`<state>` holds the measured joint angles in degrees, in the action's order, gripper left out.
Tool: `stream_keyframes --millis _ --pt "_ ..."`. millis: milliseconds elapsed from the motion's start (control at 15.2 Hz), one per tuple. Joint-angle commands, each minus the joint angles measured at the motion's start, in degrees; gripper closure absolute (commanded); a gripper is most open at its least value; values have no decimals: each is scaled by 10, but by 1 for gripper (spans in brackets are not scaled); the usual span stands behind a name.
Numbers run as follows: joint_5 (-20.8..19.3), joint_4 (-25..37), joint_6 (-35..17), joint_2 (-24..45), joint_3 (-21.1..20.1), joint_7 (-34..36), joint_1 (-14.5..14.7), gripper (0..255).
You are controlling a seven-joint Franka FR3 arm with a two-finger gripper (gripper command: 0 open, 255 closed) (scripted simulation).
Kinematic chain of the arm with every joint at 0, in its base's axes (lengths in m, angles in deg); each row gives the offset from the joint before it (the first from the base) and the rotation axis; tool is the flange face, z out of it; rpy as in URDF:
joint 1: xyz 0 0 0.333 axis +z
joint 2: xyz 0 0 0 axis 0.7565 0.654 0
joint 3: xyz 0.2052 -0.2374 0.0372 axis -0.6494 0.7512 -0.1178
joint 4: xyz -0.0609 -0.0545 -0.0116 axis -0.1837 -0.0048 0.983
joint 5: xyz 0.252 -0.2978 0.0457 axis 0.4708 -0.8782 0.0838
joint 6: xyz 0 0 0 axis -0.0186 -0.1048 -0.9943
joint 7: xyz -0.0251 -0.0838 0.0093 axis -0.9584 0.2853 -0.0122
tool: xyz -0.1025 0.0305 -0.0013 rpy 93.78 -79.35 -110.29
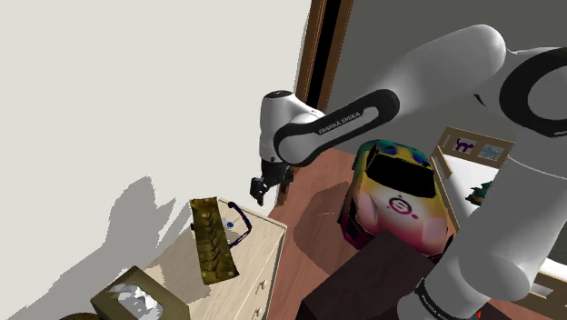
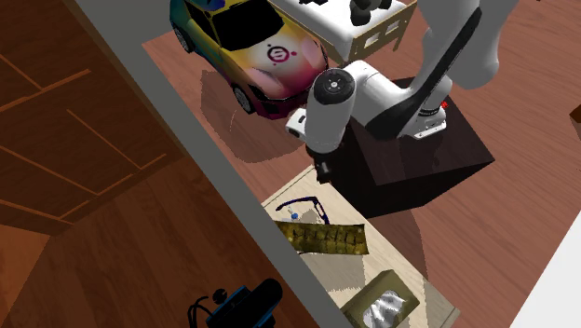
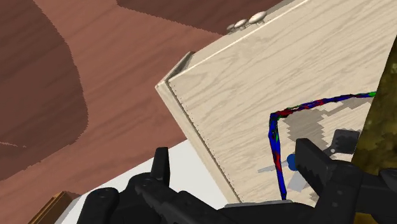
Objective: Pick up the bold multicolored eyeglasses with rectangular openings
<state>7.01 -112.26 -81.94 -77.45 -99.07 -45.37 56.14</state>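
The gripper [image 1: 263,188] hangs above the pale wood surface [image 1: 265,229], its fingers apart and holding nothing. The glasses [image 3: 275,137], a thin blue, red and green frame, lie on that surface near its corner. In the shoulder view they are at the gripper's 7 o'clock, just beside an olive slab [image 1: 213,241].

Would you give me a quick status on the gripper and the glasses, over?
Gripper open, above the dresser corner. Glasses on the dresser top, untouched. Olive slab right beside them.
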Motion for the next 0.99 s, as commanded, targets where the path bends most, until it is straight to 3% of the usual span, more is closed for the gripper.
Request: stream_keyframes --millis 0,396,924 --pt "-18 33 -9 45 -3 18 8 0" --pt "-68 138 -27 177 3 60 44 0" --pt "-86 133 -70 217 14 73 51 0"
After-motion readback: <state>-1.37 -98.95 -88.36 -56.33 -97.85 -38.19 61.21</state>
